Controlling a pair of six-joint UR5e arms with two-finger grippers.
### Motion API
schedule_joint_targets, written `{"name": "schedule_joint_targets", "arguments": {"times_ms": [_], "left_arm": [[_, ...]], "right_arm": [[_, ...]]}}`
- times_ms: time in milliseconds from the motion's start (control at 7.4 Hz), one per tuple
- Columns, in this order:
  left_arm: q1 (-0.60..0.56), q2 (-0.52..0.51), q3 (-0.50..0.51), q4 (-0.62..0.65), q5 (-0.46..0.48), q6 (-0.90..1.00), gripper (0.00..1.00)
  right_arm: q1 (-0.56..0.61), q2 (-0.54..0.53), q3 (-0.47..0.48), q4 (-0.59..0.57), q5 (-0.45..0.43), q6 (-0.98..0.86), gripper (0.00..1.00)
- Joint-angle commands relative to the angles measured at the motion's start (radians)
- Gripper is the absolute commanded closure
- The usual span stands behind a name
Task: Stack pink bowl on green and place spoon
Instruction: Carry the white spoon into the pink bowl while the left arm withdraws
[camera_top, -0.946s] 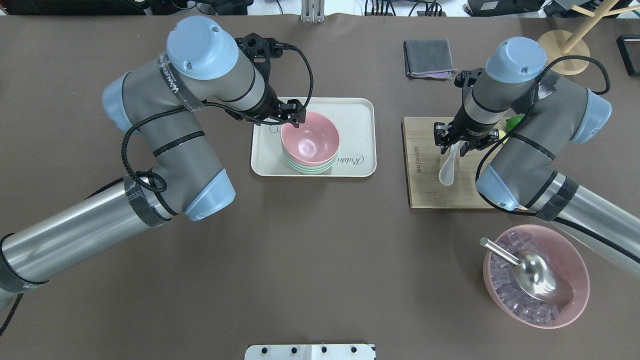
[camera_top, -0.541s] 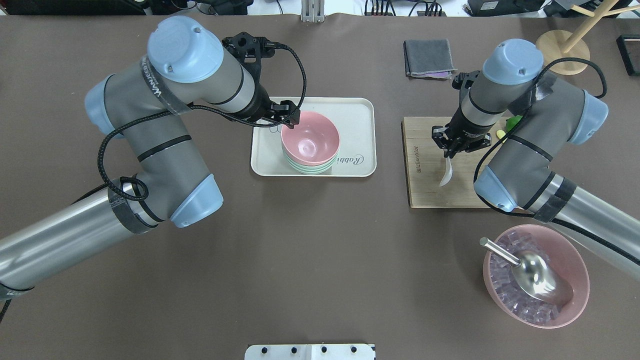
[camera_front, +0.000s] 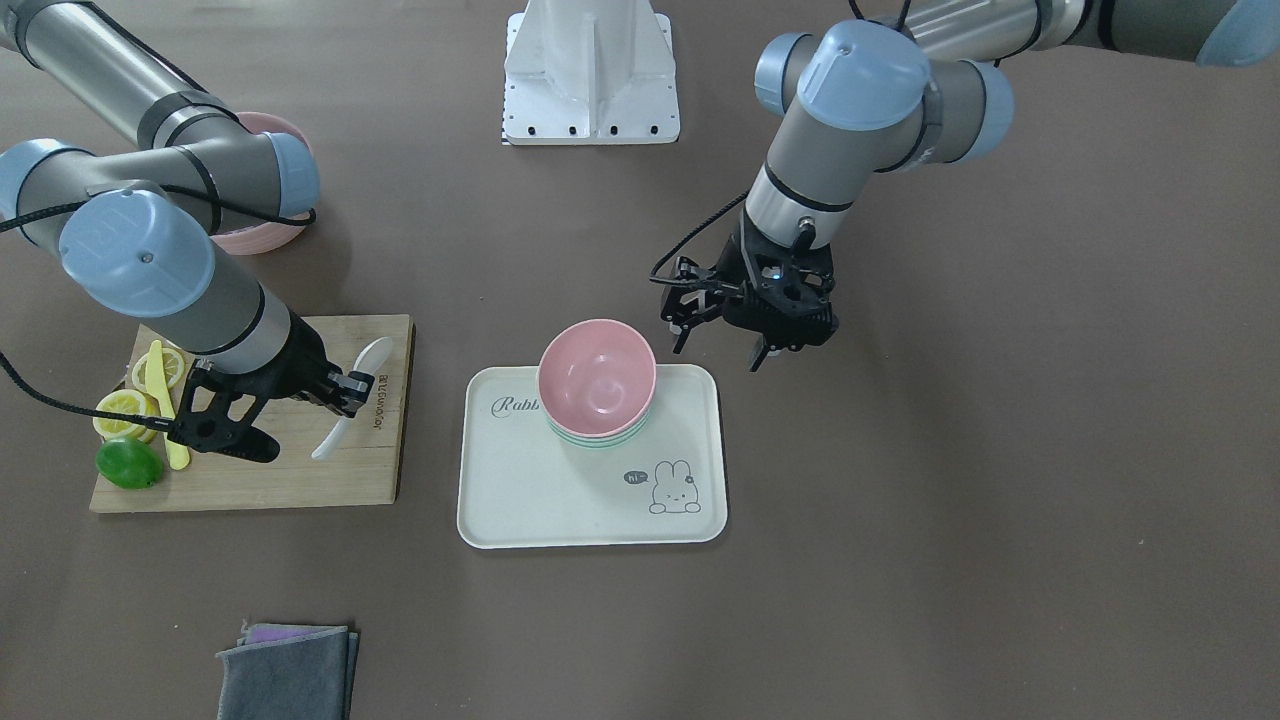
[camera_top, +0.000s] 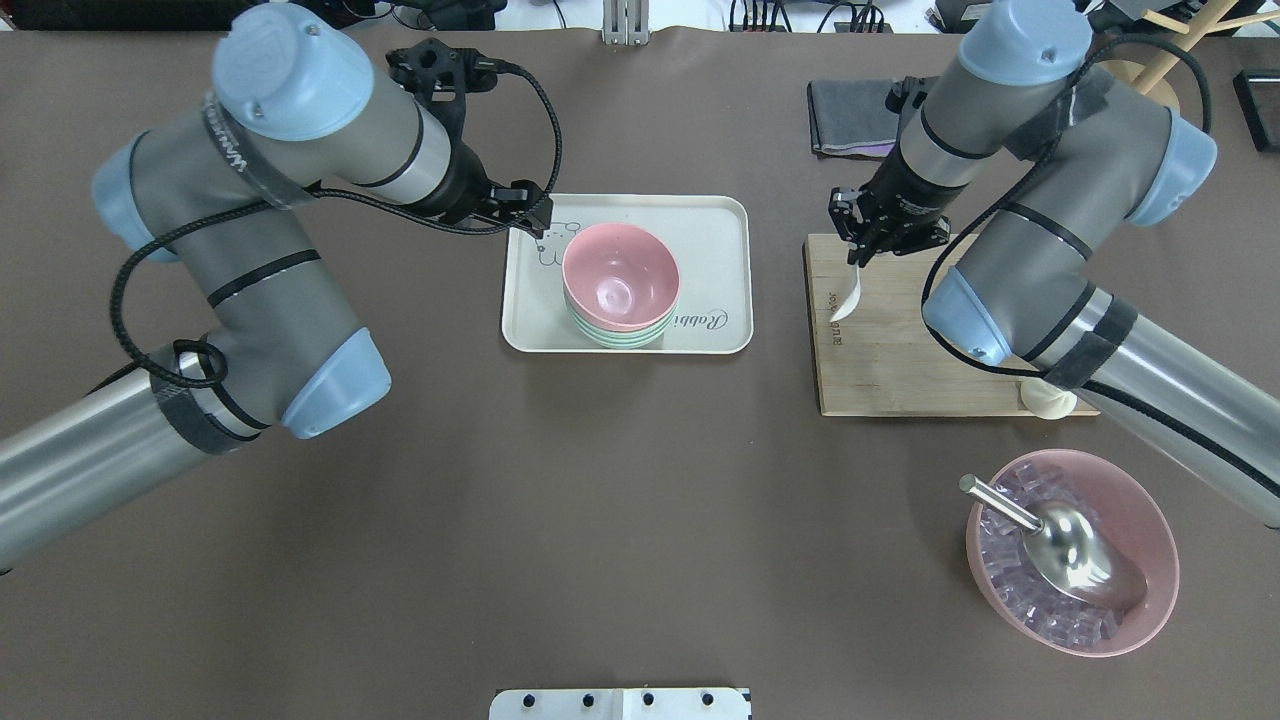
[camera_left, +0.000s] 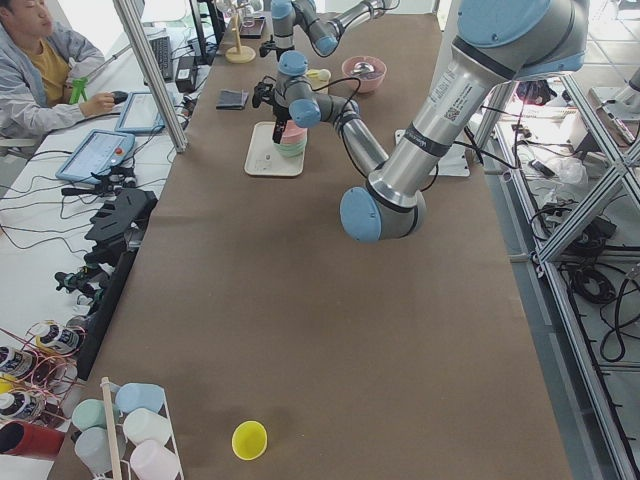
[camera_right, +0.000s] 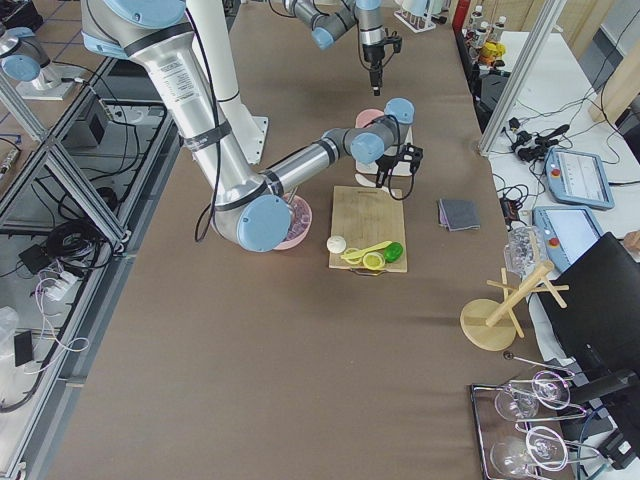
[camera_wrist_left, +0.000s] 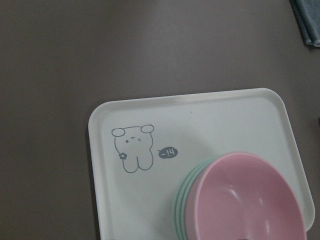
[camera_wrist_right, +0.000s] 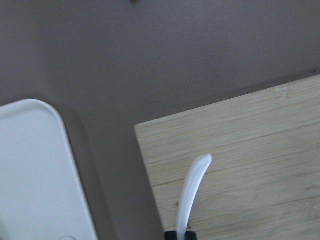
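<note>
Right gripper (camera_top: 858, 252) is clamped on the spoon (camera_top: 847, 297) handle, and the spoon looks lifted just clear of the cutting board (camera_top: 880, 380) at its tray-side edge. The target pink bowl (camera_top: 620, 275) is already nested on the green bowls (camera_top: 615, 338), so stacking looks done. It sits to the robot's left of this gripper, across a strip of bare table, on the tray (camera_top: 715, 215). The spoon's long axis runs roughly toward and away from the robot base, crosswise to that sideways travel. Left gripper (camera_front: 718, 345) is nearer, just beside the bowl rim, but its fingers are apart and empty, so I'd judge this the right arm's move.
</note>
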Motion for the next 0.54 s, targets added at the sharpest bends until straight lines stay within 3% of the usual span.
{"name": "schedule_joint_targets", "arguments": {"times_ms": [0,270,405], "left_arm": [[-0.097,0.091,-0.048,0.001,-0.102,0.138,0.16],[-0.124,0.115,-0.044,0.003,-0.107,0.204,0.16],[-0.124,0.115,-0.045,0.001,-0.107,0.205,0.15]], "right_arm": [[-0.04,0.163,-0.051,0.006,-0.011,0.256,1.0],[-0.1,0.346,-0.213,0.034,-0.113,0.391,1.0],[-0.143,0.36,-0.248,0.114,-0.159,0.477,1.0]]}}
